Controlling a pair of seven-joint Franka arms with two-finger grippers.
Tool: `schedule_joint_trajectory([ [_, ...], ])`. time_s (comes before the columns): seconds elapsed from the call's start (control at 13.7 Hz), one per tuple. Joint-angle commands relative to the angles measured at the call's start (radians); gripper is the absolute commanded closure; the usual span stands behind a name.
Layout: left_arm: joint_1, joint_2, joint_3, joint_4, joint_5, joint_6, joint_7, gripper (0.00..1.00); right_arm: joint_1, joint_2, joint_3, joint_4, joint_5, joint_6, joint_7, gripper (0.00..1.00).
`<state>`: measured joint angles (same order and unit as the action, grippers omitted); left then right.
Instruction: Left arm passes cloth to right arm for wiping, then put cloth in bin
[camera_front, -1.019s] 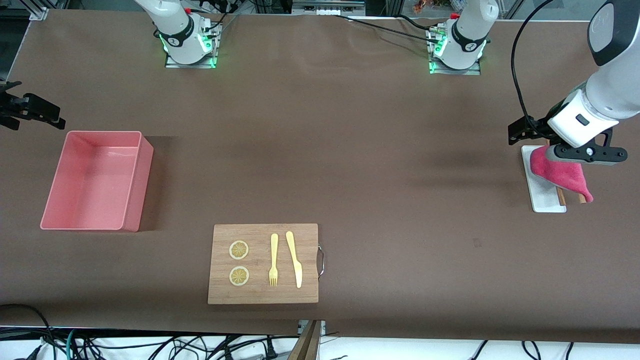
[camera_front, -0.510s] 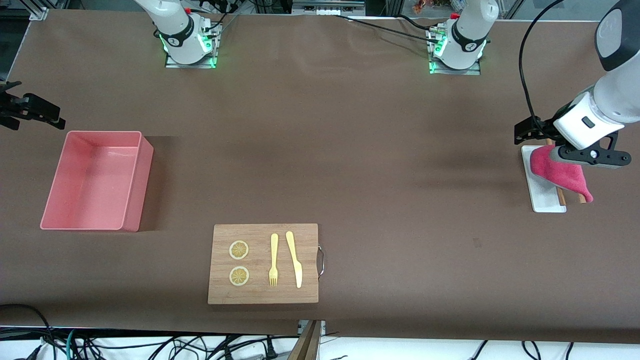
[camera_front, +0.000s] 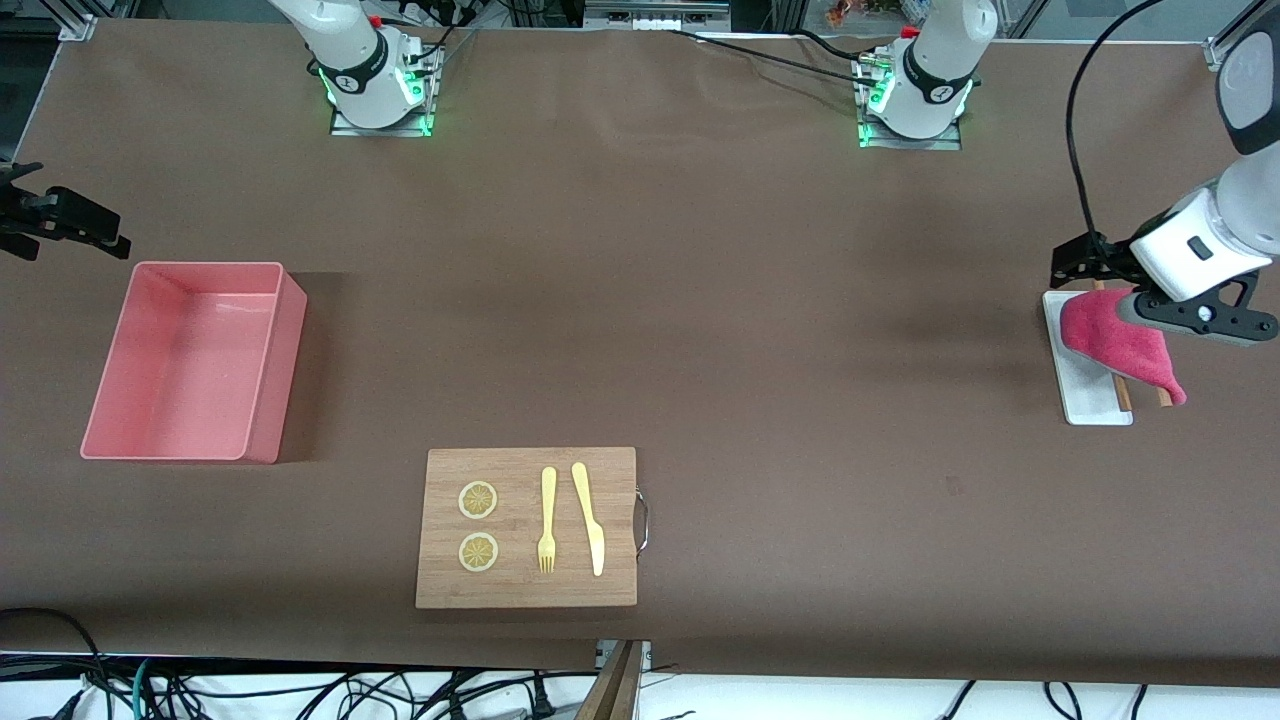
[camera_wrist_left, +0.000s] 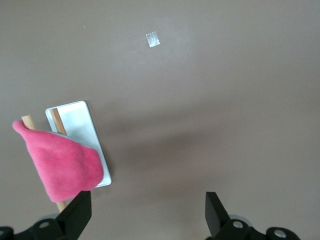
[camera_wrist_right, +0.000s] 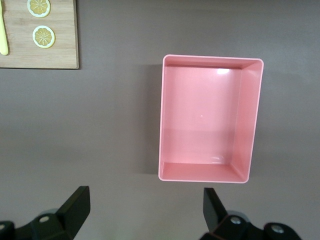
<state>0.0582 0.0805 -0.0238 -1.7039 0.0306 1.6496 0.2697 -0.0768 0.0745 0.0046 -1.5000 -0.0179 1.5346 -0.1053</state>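
Front view showed the cloth (camera_front: 1120, 345) draped on a white tray (camera_front: 1085, 390) near the tabletop (camera_front: 700, 300) edge at the left arm's end. The left pincer (camera_wrist_left: 145, 217) hung above it, fingers apart and empty. The right pincer (camera_wrist_right: 142, 212) waited with fingers apart over the bin (camera_wrist_right: 250, 120).

No text, label, brand, number or sign is readable anywhere.

Salmon-pink rectangular plastic tub (camera_front: 190, 360) at the right arm's end of the table. Rectangular wooden board (camera_front: 527, 527) nearer the front camera, bearing two lemon slices (camera_front: 478, 500), a yellow fork (camera_front: 547, 520) and a yellow knife (camera_front: 589, 518) side by side. Flat white tray (camera_front: 1084, 385) at the left arm's end; small fuzzy magenta-red cloth (camera_front: 1122, 346) draped over it, apparently on two wooden sticks (camera_front: 1123, 394).
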Motion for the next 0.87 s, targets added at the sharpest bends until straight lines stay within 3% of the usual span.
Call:
schedule_joint_trajectory([
  [0.0,0.061,0.033,-0.001,0.036,0.018,-0.02,0.193,0.0,-0.008,0.008,0.005,0.02,0.003,-0.002,-0.017,0.0],
  [0.29,0.201,0.106,-0.002,0.064,0.018,-0.011,0.559,0.0,-0.008,0.008,0.005,0.02,0.003,-0.001,-0.016,0.0],
  [0.58,0.317,0.336,-0.001,0.263,0.038,-0.013,1.045,0.0,-0.006,0.01,0.006,0.02,0.004,0.013,-0.016,0.0],
  [0.8,0.419,0.436,-0.002,0.325,0.075,0.044,1.334,0.0,-0.006,0.01,0.006,0.02,0.004,0.018,-0.017,0.0],
])
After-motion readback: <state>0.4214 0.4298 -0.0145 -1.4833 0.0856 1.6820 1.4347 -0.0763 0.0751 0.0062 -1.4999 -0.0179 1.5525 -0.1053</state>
